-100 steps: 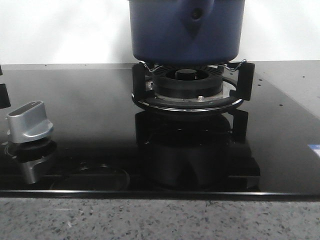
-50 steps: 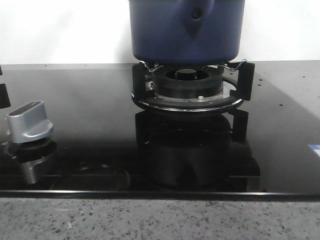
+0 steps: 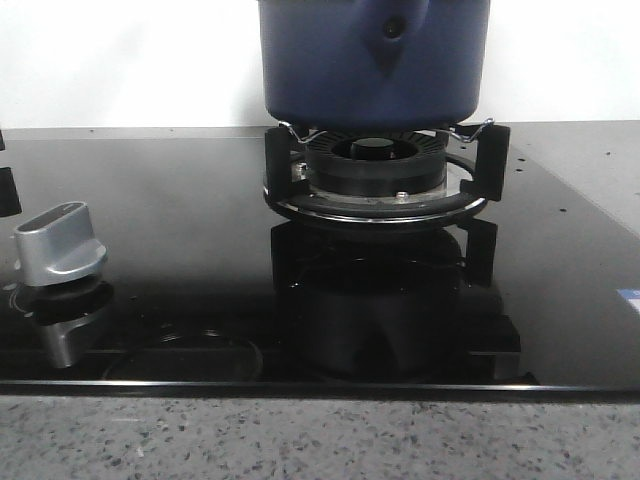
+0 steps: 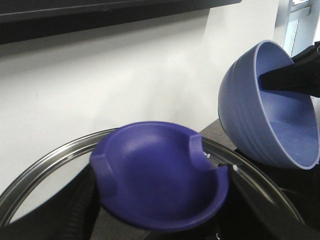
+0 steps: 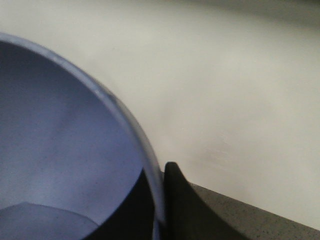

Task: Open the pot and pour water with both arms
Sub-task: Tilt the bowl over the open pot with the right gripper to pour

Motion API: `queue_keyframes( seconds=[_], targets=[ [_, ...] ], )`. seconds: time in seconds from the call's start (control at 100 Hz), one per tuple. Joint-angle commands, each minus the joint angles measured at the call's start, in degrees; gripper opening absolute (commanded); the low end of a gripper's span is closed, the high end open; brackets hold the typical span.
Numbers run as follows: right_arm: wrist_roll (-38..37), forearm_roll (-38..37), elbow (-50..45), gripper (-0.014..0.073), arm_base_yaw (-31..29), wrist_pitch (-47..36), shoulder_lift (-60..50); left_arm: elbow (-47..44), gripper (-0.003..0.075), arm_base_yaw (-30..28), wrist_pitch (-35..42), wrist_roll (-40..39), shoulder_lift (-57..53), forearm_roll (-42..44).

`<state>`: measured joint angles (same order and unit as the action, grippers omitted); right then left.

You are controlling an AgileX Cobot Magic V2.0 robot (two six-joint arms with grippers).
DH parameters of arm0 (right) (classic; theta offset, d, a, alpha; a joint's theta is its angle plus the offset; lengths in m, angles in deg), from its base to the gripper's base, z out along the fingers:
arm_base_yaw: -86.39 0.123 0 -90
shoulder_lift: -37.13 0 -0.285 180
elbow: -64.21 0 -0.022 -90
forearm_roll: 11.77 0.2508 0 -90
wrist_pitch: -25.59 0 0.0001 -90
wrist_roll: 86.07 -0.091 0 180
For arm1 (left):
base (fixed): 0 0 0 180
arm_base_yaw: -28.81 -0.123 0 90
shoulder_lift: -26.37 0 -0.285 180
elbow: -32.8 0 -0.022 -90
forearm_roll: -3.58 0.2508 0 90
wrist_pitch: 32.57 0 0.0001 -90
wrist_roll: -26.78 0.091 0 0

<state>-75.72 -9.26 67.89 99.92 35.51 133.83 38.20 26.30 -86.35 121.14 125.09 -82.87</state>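
Note:
The dark navy pot point(image 3: 330, 70) stands on the burner; its top is cut off by the front view, and neither gripper shows there. In the left wrist view my left gripper point(image 4: 162, 205) is shut on the purple-blue knob point(image 4: 155, 175) of the steel-rimmed glass lid point(image 4: 45, 167), one dark finger on each side of it. My right gripper point(image 5: 156, 205) is shut on the rim of a lighter blue bowl point(image 5: 55, 150). The bowl point(image 4: 260, 120) hangs tilted beside the lid, with the right fingers point(image 4: 292, 77) on its rim. I cannot make out any water.
The black burner grate point(image 3: 375, 175) sits on a glossy black cooktop point(image 3: 180, 250). A silver control knob point(image 3: 60, 245) stands at the front left. A speckled grey counter edge point(image 3: 320, 440) runs along the front, and a white wall point(image 3: 120, 60) is behind.

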Motion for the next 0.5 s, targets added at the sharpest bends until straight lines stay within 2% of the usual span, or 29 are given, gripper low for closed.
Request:
queue_keyframes(
  seconds=[0.0, 0.11, 0.37, 0.49],
  targets=[
    [0.1, 0.5, 1.7, -0.0068, 0.0, -5.3, -3.3, 1.9, 0.0274, -0.2, -0.9, -0.6, -3.2, -5.5],
    [0.1, 0.5, 1.4, -0.0068, 0.0, -7.7, -3.3, 1.9, 0.0274, -0.2, -0.9, -0.6, -3.2, -5.5],
    [0.1, 0.3, -5.5, -0.0068, 1.1, -23.4, -3.6, 1.9, 0.0274, -0.2, -1.0, -0.6, -3.2, -5.5],
    [0.1, -1.6, -10.5, -0.0068, 2.5, -36.3, -3.8, 1.9, 0.0274, -0.2, -1.0, -0.6, -3.2, -5.5]
  ],
)
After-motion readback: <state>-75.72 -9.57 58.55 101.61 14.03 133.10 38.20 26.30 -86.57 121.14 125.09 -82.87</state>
